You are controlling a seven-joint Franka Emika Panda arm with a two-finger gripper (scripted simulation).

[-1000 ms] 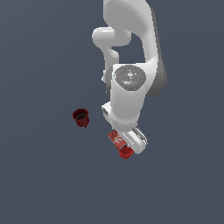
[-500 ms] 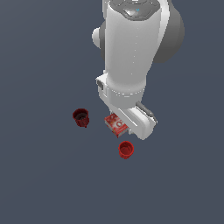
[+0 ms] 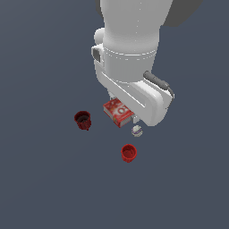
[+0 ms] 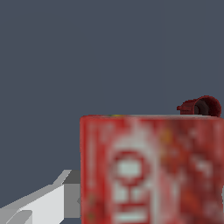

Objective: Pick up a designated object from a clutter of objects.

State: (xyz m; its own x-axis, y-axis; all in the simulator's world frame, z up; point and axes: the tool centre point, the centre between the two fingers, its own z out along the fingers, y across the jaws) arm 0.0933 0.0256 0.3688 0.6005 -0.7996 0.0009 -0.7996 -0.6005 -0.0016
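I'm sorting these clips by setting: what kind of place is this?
Likely a simulated test scene: a flat, featureless grey floor, a smooth white arm, and a few blocky items, such as the red lettered box and bright red cup.

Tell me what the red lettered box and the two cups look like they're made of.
Red lettered box: probably printed cardboard, matte; flat faces, sharp edges, white print on red. Bright red cup: likely plastic, one even saturated color, smooth, faint sheen. Dark red cup: also plastic-looking, duller and deeper in tone, with a dark interior. These are simulator renders, so the surfaces give only rough clues.
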